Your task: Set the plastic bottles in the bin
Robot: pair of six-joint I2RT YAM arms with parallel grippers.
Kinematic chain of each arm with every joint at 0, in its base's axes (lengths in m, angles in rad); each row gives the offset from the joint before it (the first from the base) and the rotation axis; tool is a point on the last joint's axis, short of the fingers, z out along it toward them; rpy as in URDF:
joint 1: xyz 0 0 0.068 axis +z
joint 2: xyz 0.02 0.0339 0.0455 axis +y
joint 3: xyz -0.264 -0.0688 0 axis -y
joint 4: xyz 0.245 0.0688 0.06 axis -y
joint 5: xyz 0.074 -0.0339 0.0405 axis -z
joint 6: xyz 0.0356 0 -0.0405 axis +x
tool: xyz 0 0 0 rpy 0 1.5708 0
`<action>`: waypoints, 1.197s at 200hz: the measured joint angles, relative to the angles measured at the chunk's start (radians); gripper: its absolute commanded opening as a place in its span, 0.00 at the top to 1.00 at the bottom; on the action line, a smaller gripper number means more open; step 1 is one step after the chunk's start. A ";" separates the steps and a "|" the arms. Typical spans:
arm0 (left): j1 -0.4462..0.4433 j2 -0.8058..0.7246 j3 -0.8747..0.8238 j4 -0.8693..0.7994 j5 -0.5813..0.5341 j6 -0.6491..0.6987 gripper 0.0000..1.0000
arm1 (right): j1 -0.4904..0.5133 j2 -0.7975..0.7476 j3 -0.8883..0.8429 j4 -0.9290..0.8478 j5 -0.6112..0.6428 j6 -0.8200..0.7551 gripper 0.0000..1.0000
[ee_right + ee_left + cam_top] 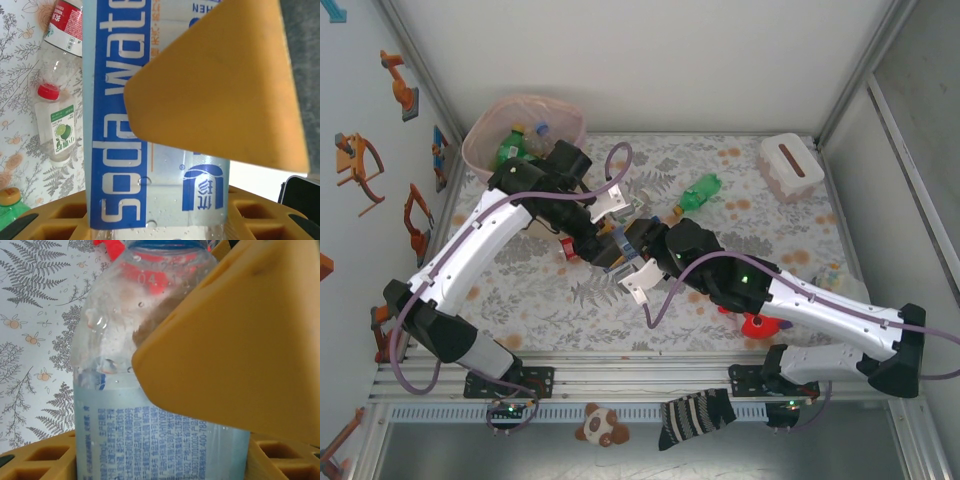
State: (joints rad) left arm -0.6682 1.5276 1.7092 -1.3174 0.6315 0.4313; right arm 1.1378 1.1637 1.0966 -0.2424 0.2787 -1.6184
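Right fingers clamped on soda-water bottle over the middle of the table, left fingers either side of a clear bottle, whether they grip it cannot be told, bin at far left corner, green bottle lying beyond.

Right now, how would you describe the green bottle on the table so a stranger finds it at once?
Start at the white box in the far right corner of the table. Left of it, the green bottle lies on its side. It is green with a yellow cap; the bottles nearby are clear.
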 measured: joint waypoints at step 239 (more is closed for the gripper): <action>0.313 0.005 0.279 0.046 -0.323 -0.107 0.45 | 0.009 -0.071 0.039 -0.147 0.000 0.370 0.06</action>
State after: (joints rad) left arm -0.3553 1.5326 1.9884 -1.2716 0.3088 0.3241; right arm 1.1469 1.0931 1.1351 -0.3897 0.2787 -1.2488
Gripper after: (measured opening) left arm 0.558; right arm 0.947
